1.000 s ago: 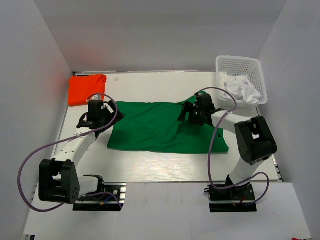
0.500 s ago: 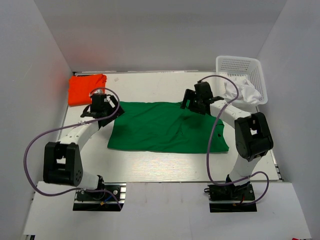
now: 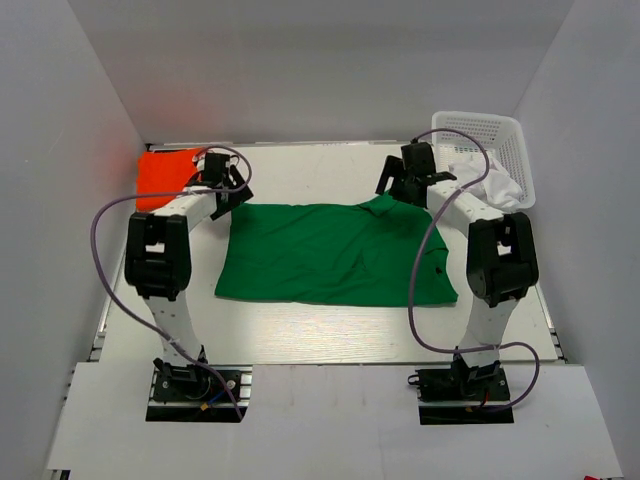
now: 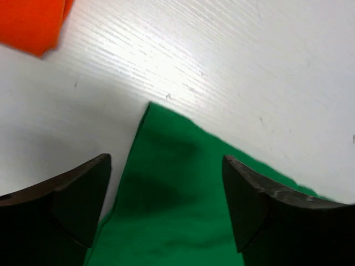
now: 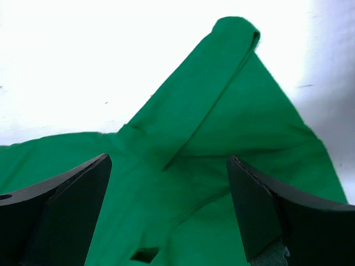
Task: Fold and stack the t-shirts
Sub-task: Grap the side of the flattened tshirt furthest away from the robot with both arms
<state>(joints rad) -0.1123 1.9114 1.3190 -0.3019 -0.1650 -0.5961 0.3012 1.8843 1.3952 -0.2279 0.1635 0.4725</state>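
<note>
Top view: green t-shirt (image 3: 335, 255) lies spread flat mid-table (image 3: 300, 330), its long side running 9 to 3 o'clock. My right arm and a purple cable (image 3: 420, 270) cross its 3 o'clock end, so the outline there is unclear. Orange-red t-shirt (image 3: 165, 178) sits folded in the 10 o'clock corner, apart from the green one. My left wrist hides its 3 o'clock edge.

Left gripper (image 3: 232, 190) hangs over the green shirt's 10 o'clock corner. In the left wrist view its jaws are spread wide with nothing between them. Both fingers (image 4: 69, 205) are cut off by the bottom edge. The cloth corner (image 4: 166, 183) points to 12 o'clock between them. I cannot tell whether the fingers touch the cloth. Only a scrap of orange-red (image 4: 30, 22) shows at 11 o'clock, cropped by the frame.

Right gripper (image 3: 393, 188) hangs over the green shirt's 1 o'clock corner. In the right wrist view its jaws are wide apart and empty. A folded flap of green (image 5: 211, 111) runs toward 1 o'clock. A small dark mark low in that view is too unclear to identify.

Basket (image 3: 480, 128) stands at 2 o'clock, holding white cloth (image 3: 495, 182) that my arm and cable partly hide.
</note>
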